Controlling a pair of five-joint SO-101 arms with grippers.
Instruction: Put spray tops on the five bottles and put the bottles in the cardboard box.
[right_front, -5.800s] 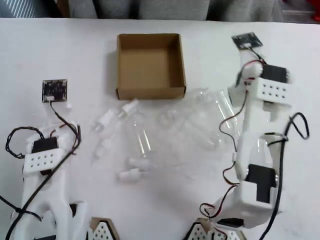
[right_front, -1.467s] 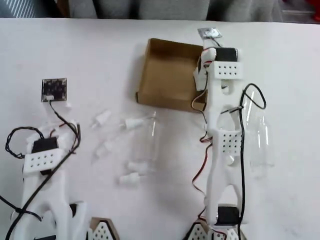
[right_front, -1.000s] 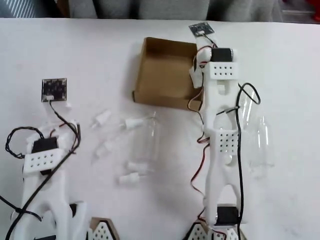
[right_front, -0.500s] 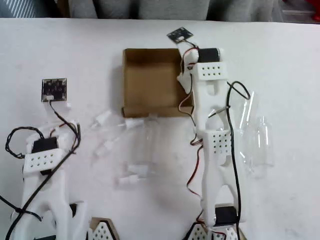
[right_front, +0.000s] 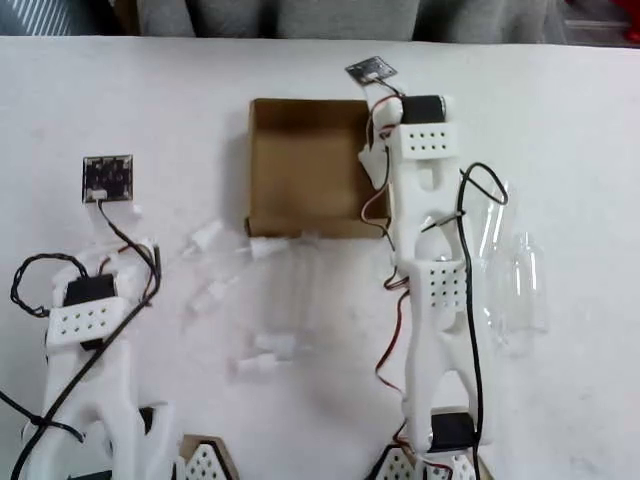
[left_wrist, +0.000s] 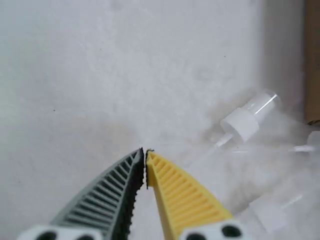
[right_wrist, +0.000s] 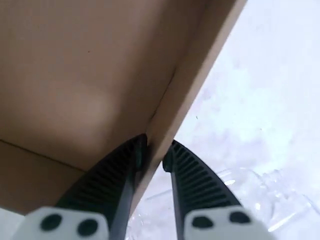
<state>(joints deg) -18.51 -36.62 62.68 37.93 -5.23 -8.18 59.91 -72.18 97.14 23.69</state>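
— Nearest entry: left gripper (left_wrist: 145, 154)?
— Clenched, empty, over the table (left_wrist: 100, 75); loose spray tops (left_wrist: 242, 121) near it.
— Bottles (right_front: 523, 290)?
— Lying just beside the right arm.
— Farthest?
— The cardboard box (right_front: 300, 170); right gripper (right_wrist: 154, 146) pinches its side wall.

No readable text, label, brand or number in any view, nothing legible on the plain brown cardboard box (right_front: 300, 160) at twelve o'clock, clear bottles (right_front: 522, 285), white spray tops (right_front: 265, 247).

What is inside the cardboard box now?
The cardboard box shows a bare brown floor, no bottle. The right end effector grips its wall, and that arm covers the strip beneath.
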